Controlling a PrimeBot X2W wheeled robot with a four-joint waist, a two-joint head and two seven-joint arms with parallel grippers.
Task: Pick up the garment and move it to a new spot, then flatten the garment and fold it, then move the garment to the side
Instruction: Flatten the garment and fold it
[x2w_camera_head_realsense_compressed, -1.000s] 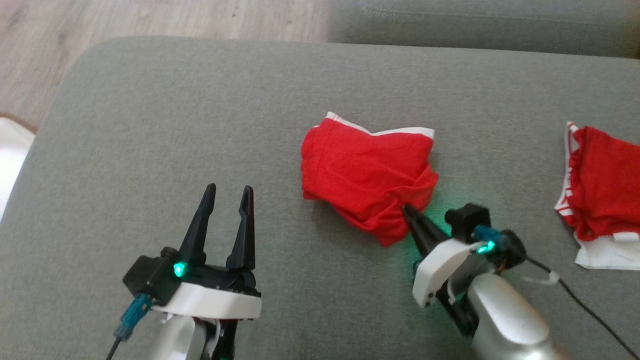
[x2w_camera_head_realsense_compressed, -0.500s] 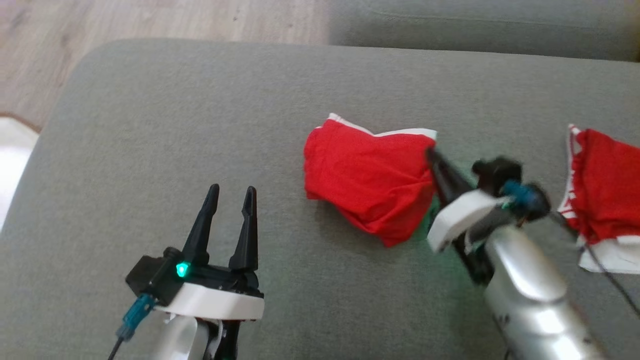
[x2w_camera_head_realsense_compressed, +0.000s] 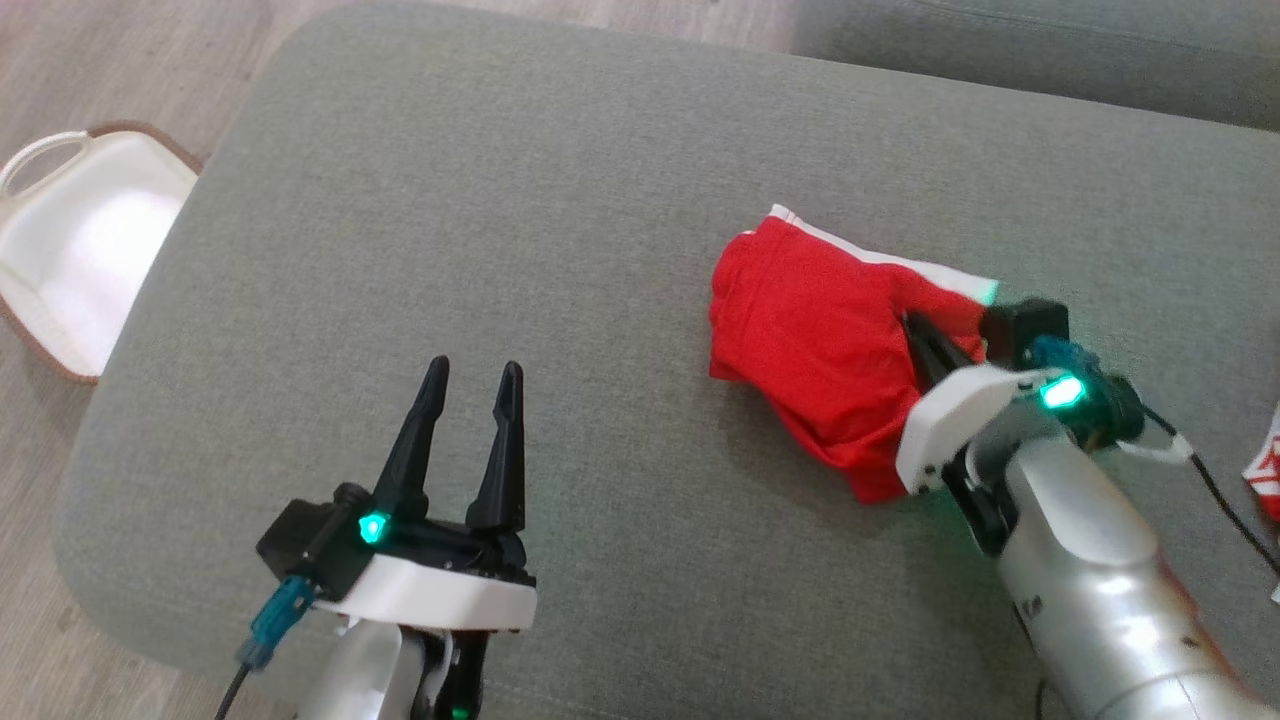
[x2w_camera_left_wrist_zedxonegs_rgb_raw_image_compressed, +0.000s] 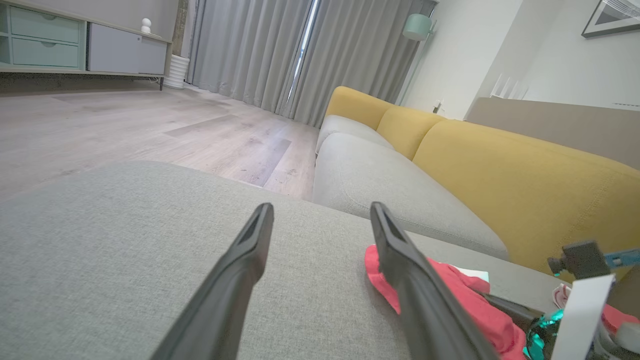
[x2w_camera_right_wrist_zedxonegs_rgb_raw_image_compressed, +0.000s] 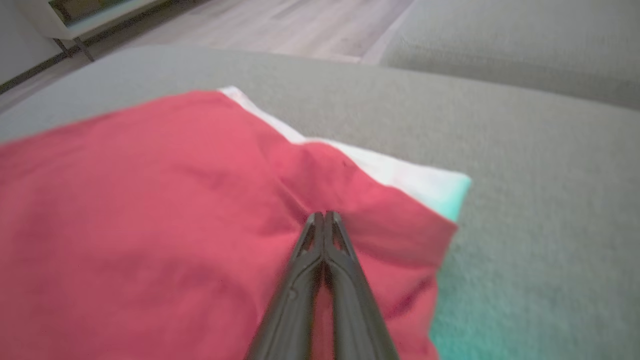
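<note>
One wrist view shows right claw (x2w_camera_right_wrist_zedxonegs_rgb_raw_image_compressed: 324, 216) fully closed, tips against red garment (x2w_camera_right_wrist_zedxonegs_rgb_raw_image_compressed: 150, 200); left claw (x2w_camera_head_realsense_compressed: 474, 366) gapes wide.

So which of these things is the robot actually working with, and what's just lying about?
In the job: red garment on the grey cushion; right end effector, shut, tips on it; left end effector, open, empty.
Lying about: white basket; another red cloth; yellow sofa.

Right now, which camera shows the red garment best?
The head view: nearly the whole red garment lies in frame on the grey cushion, white band included. The right wrist view is close and blurred, cutting off its left side. The left wrist view catches a low strip behind a finger of the left hand.
</note>
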